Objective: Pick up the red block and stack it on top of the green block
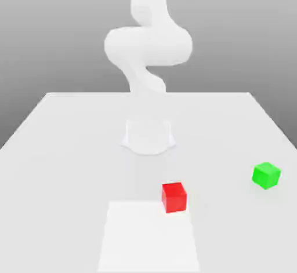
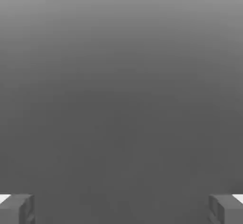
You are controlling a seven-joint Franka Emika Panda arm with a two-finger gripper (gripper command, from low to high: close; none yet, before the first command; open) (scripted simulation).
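red and cube-shaped, with flat, plain faces, the block to be picked up (image 1: 174, 197) sits on the table, away from the claw and outside its grip. the claw, a grey two-finger gripper (image 2: 121, 209), is open, its two fingers standing wide apart with a clear gap between them. the red block overlaps the far right corner of a bright white, flat patch (image 1: 149, 237), as the exterior view shows it.

the bright green, cube-shaped block (image 1: 266, 175) is also away from the claw, resting on the table toward the exterior view's right. it stands well apart from the red one and a little farther back, turned so that an upright edge faces the camera. the two blocks do not touch.

under both blocks lies a pale, smooth, flat-topped table (image 1: 64, 179), outside the claw's fingers too. the glossy white, jointed robot arm (image 1: 148, 46) that carries the claw rises from a white, rounded base (image 1: 148, 137) behind the blocks and runs up past the top edge of the exterior view. exactly where the claw hangs in relation to either block, i cannot tell. behind the table is a plain grey backdrop (image 1: 52, 34), shaded from light to dark.
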